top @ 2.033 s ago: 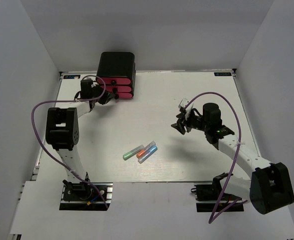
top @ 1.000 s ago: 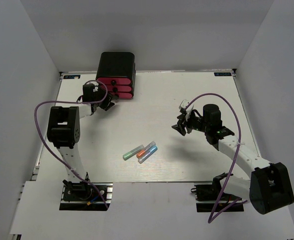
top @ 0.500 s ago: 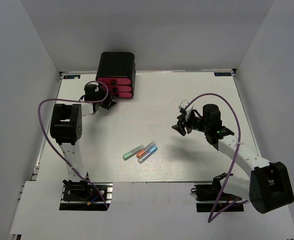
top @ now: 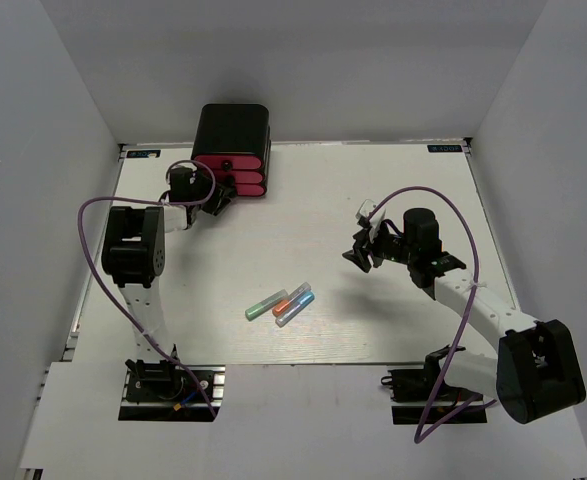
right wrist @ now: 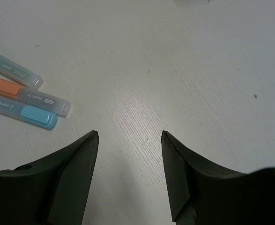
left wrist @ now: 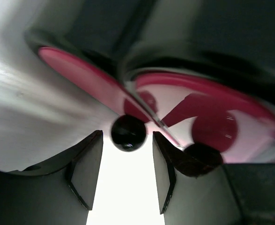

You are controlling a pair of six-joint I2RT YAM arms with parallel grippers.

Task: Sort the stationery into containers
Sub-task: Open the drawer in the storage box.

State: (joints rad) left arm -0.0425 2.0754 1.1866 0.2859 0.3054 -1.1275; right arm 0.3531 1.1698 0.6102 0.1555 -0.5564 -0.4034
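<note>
The glossy black box point(top: 232, 128) stands at the far left with three pink-red drawers point(top: 230, 176) facing me. My left gripper point(top: 216, 203) is right in front of the lowest drawer. In the left wrist view it point(left wrist: 127, 136) is open, with a black round knob point(left wrist: 128, 132) level with its fingertips point(left wrist: 88, 164) and untouched by them; the pink drawer fronts point(left wrist: 198, 91) are blurred. Three highlighters lie mid-table: green point(top: 265, 302), orange point(top: 291, 297), blue point(top: 296, 309). My right gripper point(top: 361, 250) is open and empty, right of them. They lie at the left of the right wrist view point(right wrist: 27, 93).
The white table point(top: 393, 180) ends at grey walls at the back and sides. Purple cables loop over both arms. A second black knob point(left wrist: 204, 154) sits right of my left fingers. The other stationery pieces are out of view.
My left gripper has shifted a little right and down along the drawer fronts, and its arm has swung. The right gripper and the highlighters have hardly moved.
</note>
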